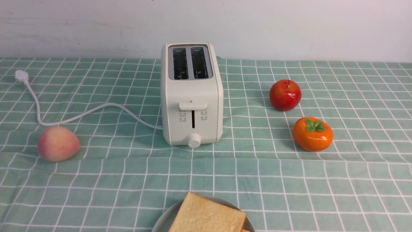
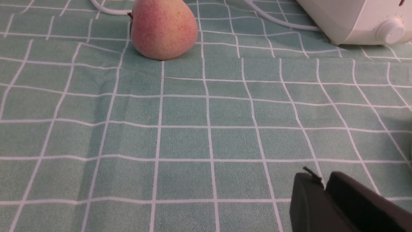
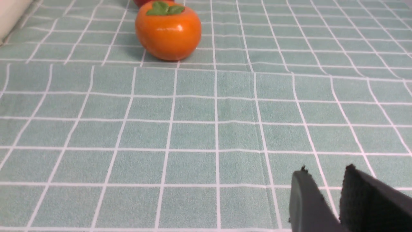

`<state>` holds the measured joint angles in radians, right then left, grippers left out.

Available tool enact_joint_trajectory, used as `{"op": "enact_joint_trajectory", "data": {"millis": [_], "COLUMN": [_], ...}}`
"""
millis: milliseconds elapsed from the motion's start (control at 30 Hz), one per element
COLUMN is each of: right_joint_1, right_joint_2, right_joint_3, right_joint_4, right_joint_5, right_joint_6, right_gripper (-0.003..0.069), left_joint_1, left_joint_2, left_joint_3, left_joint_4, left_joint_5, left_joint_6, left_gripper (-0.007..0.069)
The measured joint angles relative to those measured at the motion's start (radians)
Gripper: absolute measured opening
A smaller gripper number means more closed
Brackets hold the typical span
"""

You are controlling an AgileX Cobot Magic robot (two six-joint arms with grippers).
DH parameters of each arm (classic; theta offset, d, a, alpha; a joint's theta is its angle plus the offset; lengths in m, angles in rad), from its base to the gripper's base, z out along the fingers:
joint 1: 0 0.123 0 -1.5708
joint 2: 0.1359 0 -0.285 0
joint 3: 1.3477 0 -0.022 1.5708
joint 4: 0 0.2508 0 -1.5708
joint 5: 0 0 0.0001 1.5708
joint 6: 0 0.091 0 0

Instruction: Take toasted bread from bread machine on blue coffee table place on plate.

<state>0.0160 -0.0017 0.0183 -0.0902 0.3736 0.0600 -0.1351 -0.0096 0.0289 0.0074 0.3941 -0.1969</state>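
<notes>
The bread machine (image 1: 192, 96) stands upright at the middle of the blue coffee table (image 1: 289, 180), both slots dark and empty. A slice of toasted bread (image 1: 207, 214) lies on the plate (image 1: 164, 222) at the near edge, and a corner of a second slice (image 1: 245, 230) peeks out beneath it. Neither arm shows in the front view. My left gripper (image 2: 323, 180) hovers low over bare cloth, its fingers nearly together and holding nothing, with the bread machine's base (image 2: 354, 16) far off. Cloth shows through the gap of my right gripper (image 3: 325, 172), which is open and empty.
A peach (image 1: 58, 143) sits left of the bread machine, near its white cord (image 1: 80, 114) and plug (image 1: 22, 76). A red apple (image 1: 285, 95) and an orange persimmon (image 1: 312, 134) sit to the right. The persimmon (image 3: 168, 30) lies ahead of the right gripper, the peach (image 2: 164, 29) ahead of the left.
</notes>
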Motion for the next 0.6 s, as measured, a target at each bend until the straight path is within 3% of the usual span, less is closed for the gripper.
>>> {"op": "enact_joint_trajectory", "data": {"millis": [600], "right_joint_1": [0.0], "right_joint_2": [-0.008], "right_joint_3": [-0.002], "right_joint_4": [0.005], "right_joint_5": [0.007], "right_joint_6": [-0.006], "right_gripper": [0.0202], "left_joint_1": [0.0], "left_joint_2": [0.0], "left_joint_3": [0.001], "left_joint_4": [-0.002], "left_joint_5": [0.0], "left_joint_6": [0.0], "left_gripper": [0.0091]}}
